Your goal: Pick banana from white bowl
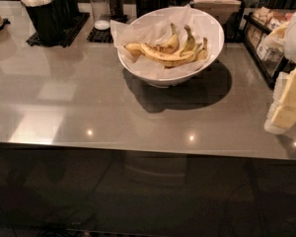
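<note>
A large glossy white bowl [164,77] lined with crinkled white paper stands at the back middle of the grey counter [89,102]. Several ripe yellow bananas [170,51] with brown marks lie in it, stems pointing up and right. My gripper [286,107], pale white and yellowish, shows at the right edge of the view. It hangs above the counter's right side, well to the right of the bowl and apart from it. It holds nothing that I can see.
Black holders with white utensils [42,11] stand at the back left on a black mat. Shakers [101,6] stand behind the bowl. A black wire rack with packets [264,46] is at the right. The counter's front edge [138,147] runs across the view.
</note>
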### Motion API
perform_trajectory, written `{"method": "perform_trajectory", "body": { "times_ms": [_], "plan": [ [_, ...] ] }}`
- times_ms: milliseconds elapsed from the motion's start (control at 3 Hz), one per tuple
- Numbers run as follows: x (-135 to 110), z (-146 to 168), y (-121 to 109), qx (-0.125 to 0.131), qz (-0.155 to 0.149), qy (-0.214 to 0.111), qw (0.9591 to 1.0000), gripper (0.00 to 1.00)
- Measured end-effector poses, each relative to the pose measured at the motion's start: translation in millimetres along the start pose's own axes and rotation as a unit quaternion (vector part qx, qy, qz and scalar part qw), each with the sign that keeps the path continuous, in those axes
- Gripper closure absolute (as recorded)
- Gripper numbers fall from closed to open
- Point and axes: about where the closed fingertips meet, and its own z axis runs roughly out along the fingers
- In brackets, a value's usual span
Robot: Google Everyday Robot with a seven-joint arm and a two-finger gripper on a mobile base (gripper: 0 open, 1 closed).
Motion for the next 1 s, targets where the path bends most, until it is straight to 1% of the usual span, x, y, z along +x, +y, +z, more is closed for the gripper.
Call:
{"method": "perform_trajectory", "body": {
  "times_ms": [333, 667, 1000],
  "plan": [
    [-1.4, -0.3, -1.2, 0.002, -0.001, -0.002, 1.0, 0.0],
    [-24.6, 5.6, -17.7, -0.007, -0.019, -0.027, 0.9994, 0.0],
    [-71.1, 27.7, -39.2, -0.041, -0.062, -0.059, 0.9955, 0.0]
  ]
}}
